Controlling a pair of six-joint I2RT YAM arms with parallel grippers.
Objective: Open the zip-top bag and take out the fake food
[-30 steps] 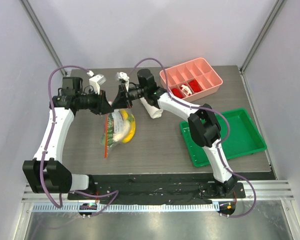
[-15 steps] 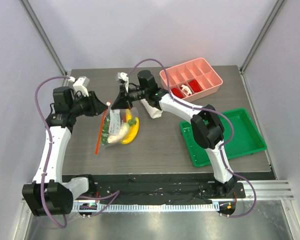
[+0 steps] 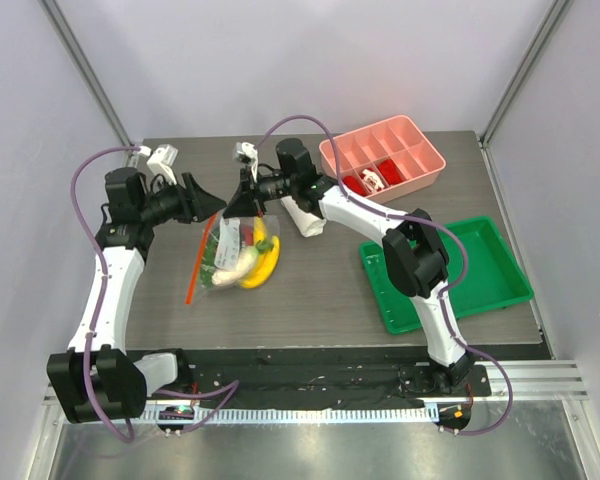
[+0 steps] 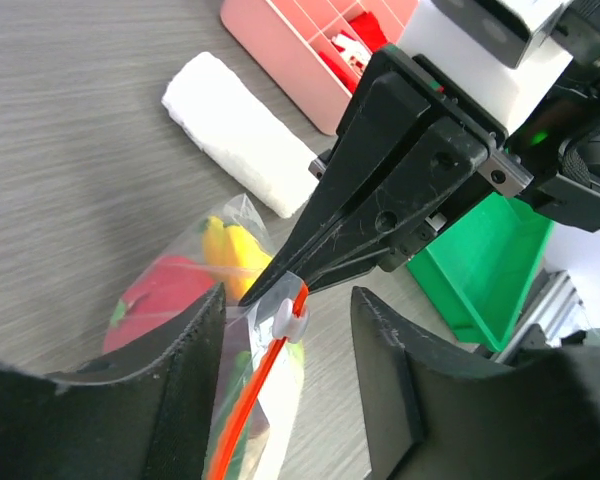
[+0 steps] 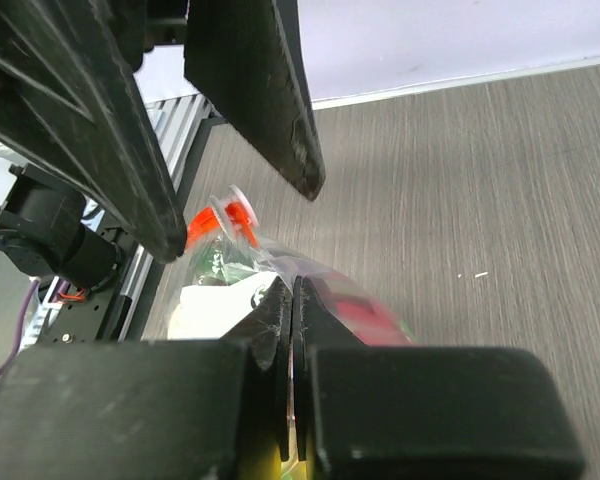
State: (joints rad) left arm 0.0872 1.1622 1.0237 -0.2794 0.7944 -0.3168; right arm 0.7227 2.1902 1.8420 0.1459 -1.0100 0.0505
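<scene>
The zip-top bag (image 3: 235, 250) lay at nine o'clock from the table's middle, with the fake food (image 3: 242, 266) inside it; a yellow banana (image 3: 265, 262) showed through the plastic; the right gripper (image 3: 238, 208) was pinched tight on the bag's top edge and held it up; the left gripper (image 3: 216, 203) sat at nine o'clock from it, jaws apart, holding nothing; the orange zip strip (image 4: 265, 385) ran between those jaws; a rolled white towel (image 3: 302, 218) lay at two o'clock from the bag; a pink tray (image 3: 382, 157) sat farther that way; a green tray (image 3: 460, 270) sat at three o'clock.
</scene>
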